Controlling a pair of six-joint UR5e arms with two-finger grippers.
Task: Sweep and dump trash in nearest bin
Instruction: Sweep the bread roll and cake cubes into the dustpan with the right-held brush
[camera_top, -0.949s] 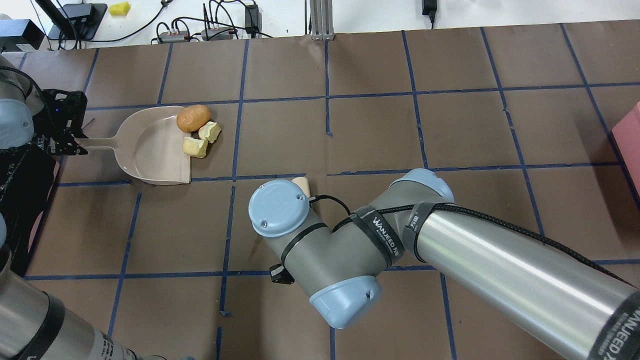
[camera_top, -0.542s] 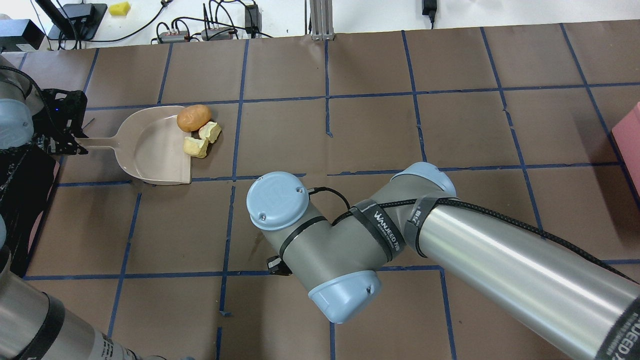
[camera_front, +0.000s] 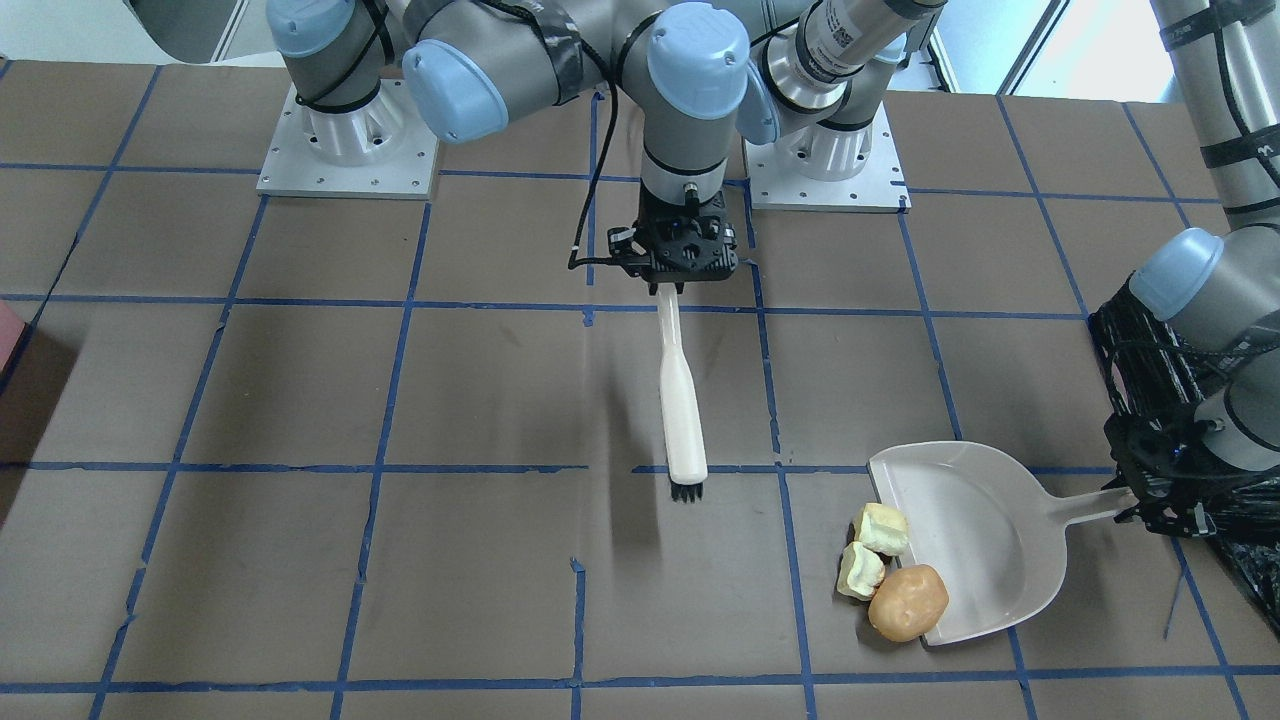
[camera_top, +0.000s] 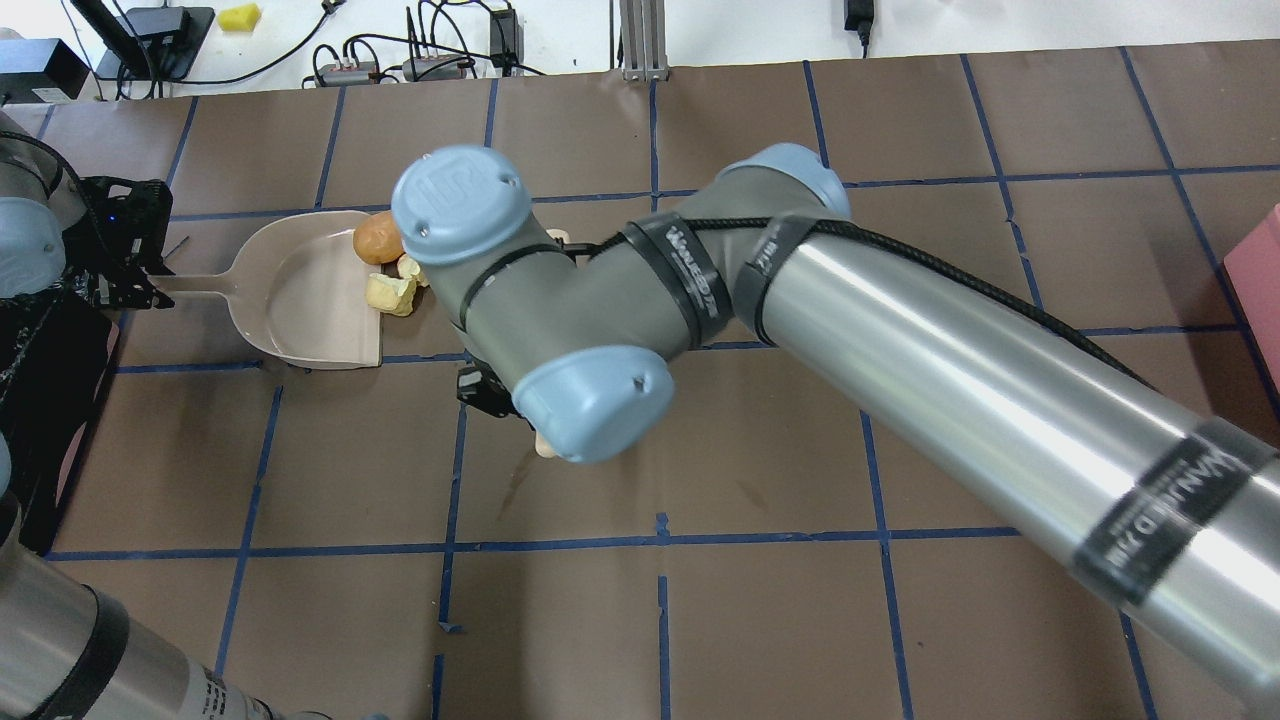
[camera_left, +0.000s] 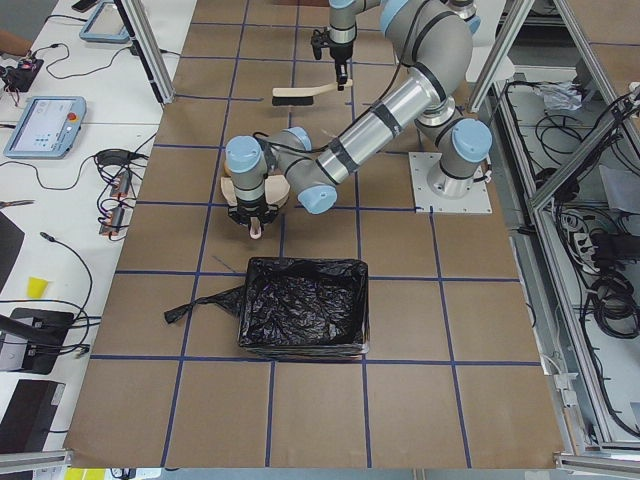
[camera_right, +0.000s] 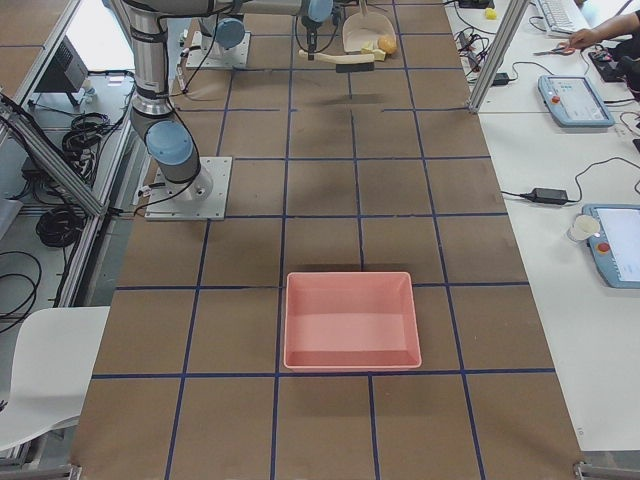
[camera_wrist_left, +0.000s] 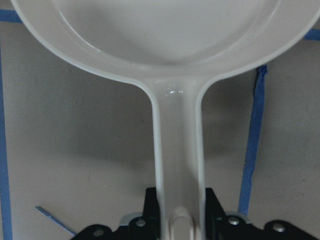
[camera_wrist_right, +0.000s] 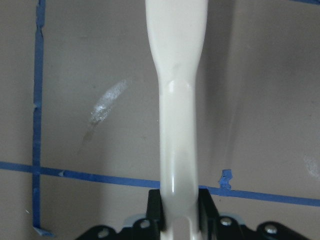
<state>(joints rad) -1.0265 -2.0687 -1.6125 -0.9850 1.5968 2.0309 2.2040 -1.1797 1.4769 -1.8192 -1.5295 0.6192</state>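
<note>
Nearest the operators' side, the rounded orange-brown potato-like lump (camera_front: 908, 601) lies on the brown paper-covered bench (camera_front: 300, 560). It rests against the open lip of the white plastic dustpan (camera_front: 985, 545), at the pan's 7 o'clock in the front-facing view. The first pale-yellow spongy chunk (camera_front: 860, 572) touches the lump at 11 o'clock. The second pale-yellow spongy chunk (camera_front: 882, 529) sits just beyond, on the lip.

The pan's handle runs toward 3 o'clock into the left gripper (camera_front: 1138, 497), whose jaws are closed on its end. The boxy bin lined with crinkled black plastic (camera_left: 305, 305) stands just behind that gripper.

Farther back, at 10 o'clock from the lump and well apart, a cream-white plastic hand brush with short black bristles (camera_front: 680, 400) hangs off the bench, bristles toward 6 o'clock. The right gripper (camera_front: 670, 288) is clamped on its handle at 12 o'clock.
</note>
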